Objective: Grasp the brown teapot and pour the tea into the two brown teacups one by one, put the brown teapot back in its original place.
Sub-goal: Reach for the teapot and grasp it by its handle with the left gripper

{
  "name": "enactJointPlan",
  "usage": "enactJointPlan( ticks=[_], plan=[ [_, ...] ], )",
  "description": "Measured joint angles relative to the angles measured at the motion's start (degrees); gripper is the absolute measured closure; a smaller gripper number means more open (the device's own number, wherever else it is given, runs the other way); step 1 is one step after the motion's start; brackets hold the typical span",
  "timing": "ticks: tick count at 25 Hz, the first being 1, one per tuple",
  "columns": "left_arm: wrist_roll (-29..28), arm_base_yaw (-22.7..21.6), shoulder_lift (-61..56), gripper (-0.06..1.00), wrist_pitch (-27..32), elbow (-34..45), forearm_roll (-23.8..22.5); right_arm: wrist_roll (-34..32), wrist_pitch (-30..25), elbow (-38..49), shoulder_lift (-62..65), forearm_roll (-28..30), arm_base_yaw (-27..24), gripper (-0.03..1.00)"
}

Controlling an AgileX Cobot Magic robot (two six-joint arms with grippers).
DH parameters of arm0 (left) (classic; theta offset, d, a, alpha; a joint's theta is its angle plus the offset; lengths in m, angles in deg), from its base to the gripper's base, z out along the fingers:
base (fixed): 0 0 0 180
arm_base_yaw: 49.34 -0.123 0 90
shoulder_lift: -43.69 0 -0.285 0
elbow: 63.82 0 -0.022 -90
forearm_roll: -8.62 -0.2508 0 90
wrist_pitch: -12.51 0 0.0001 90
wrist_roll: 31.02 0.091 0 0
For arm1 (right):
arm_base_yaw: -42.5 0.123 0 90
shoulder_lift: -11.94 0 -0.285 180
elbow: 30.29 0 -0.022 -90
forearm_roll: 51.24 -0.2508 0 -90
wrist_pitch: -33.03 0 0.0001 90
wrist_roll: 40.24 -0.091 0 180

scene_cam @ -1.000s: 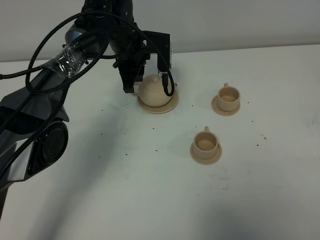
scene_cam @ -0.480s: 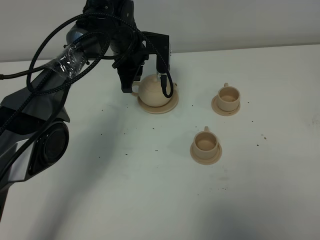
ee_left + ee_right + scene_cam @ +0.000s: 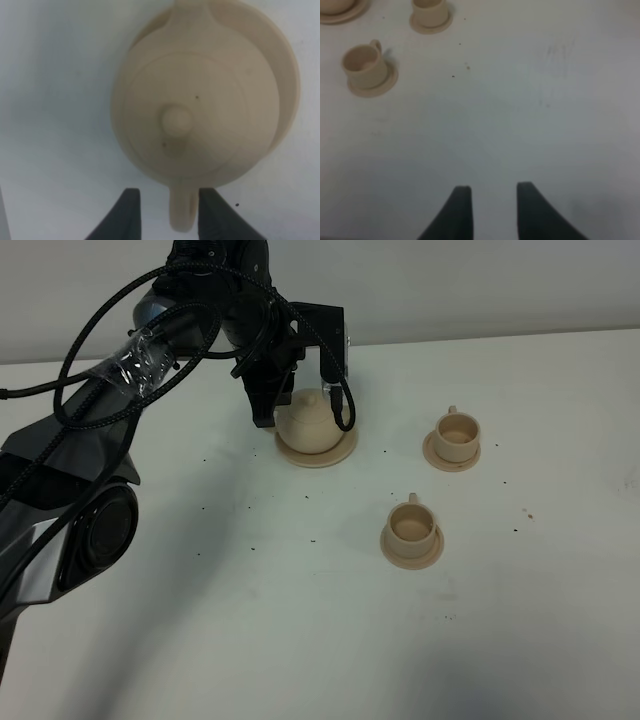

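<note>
The brown teapot (image 3: pixel 312 423) sits on its wide saucer, the original place (image 3: pixel 330 455), at the back left of the table. In the left wrist view I look straight down on the teapot (image 3: pixel 195 110). Its loop handle (image 3: pixel 181 215) lies between the dark fingers of my left gripper (image 3: pixel 169 192), which is open, with a gap showing on one side of the handle. In the overhead view the left gripper (image 3: pixel 270 412) hides that handle. The two brown teacups (image 3: pixel 459 430) (image 3: pixel 411 523) stand upright on their small saucers to the right. My right gripper (image 3: pixel 492 189) is open over bare table.
The left arm (image 3: pixel 110 420) and its cables reach in from the left edge. Small dark specks dot the white table (image 3: pixel 300 620). The right wrist view shows both cups (image 3: pixel 365 65) (image 3: pixel 430 12) far from its fingers.
My left gripper has shifted a little right, toward the teapot, and now covers the handle that showed beside it before. The teapot and cups have not moved.
</note>
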Motion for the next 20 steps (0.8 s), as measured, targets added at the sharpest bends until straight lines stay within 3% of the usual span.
enactJointPlan(
  ticks=[20],
  plan=[
    [0.22, 0.52, 0.0, 0.65, 0.0, 0.0, -4.14, 0.0, 0.0, 0.0, 0.0, 0.0, 0.0, 0.73]
  ],
)
